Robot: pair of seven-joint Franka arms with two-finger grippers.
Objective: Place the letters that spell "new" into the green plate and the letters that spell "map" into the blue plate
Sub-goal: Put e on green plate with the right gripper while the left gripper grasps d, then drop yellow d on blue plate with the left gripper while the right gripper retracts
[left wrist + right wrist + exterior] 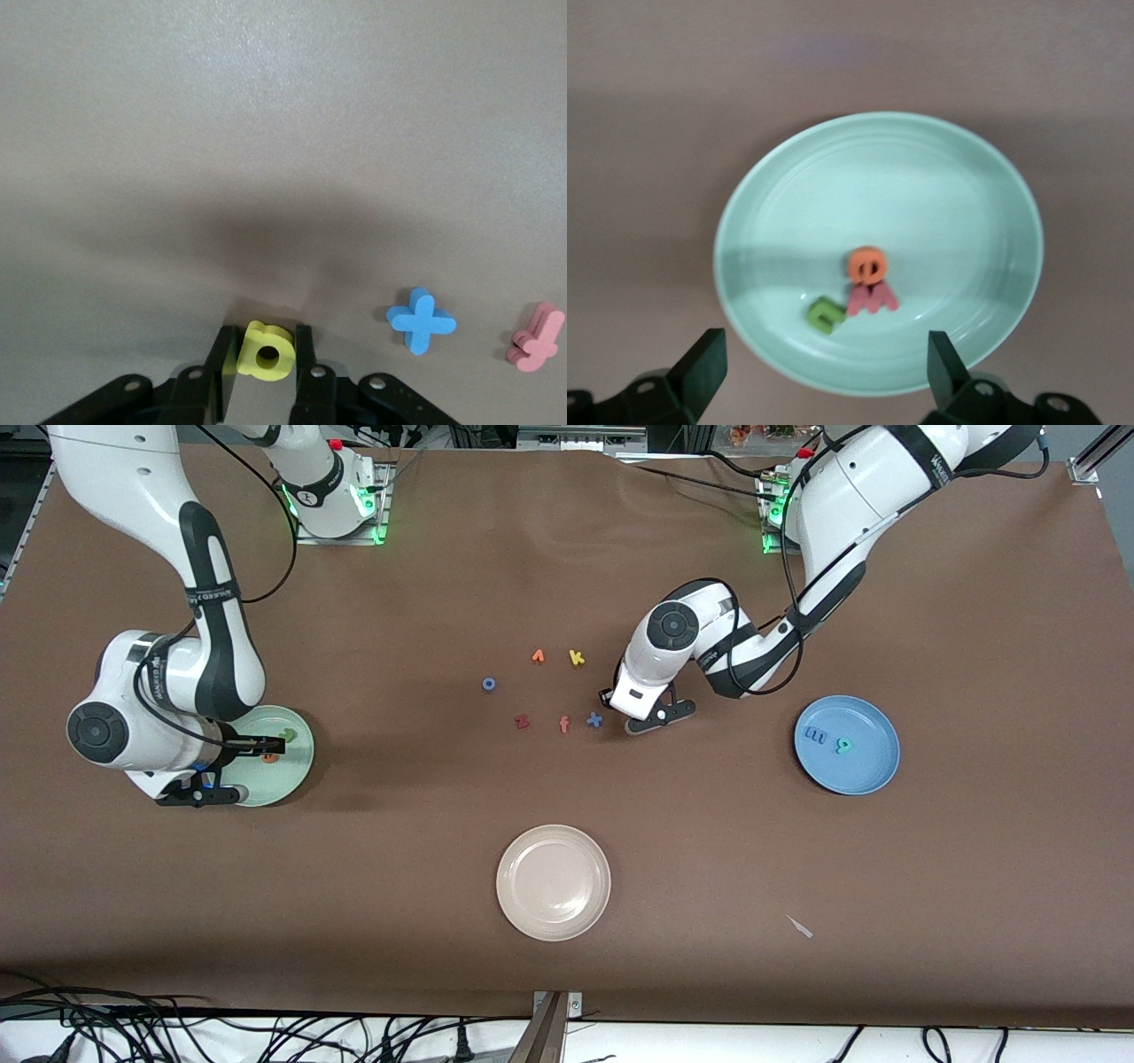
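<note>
1. The green plate (pixel 297 766) is round and pale mint. It sits on the brown surface (pixel 372 886) at the right arm's end. It holds three small foam letters, huddled together: an olive n (pixel 825 313), an orange e (pixel 868 264) and a pink w (pixel 871 299).
2. The right gripper (pixel 824 363) hangs over the green plate with its jaws wide apart. The three letters lie in the plate below the gap, and the jaws touch none of them.
3. One cream plate (pixel 554 882) sits nearest the front camera.
4. Six loose letters lie mid-surface: a blue o (pixel 488 684), an orange one (pixel 538 656), a yellow k (pixel 577 657), a dark red one (pixel 522 722), a pink f (pixel 564 725) and a blue x (pixel 594 720).
5. The left gripper (pixel 266 359) is down at the surface just beside the blue x. Its jaws are pressed on both sides of one yellow a (pixel 266 351).
6. The blue plate (pixel 847 745), round, sits at the left arm's end. It holds two letters: a blue m (pixel 816 736) and a teal p (pixel 843 745).
</note>
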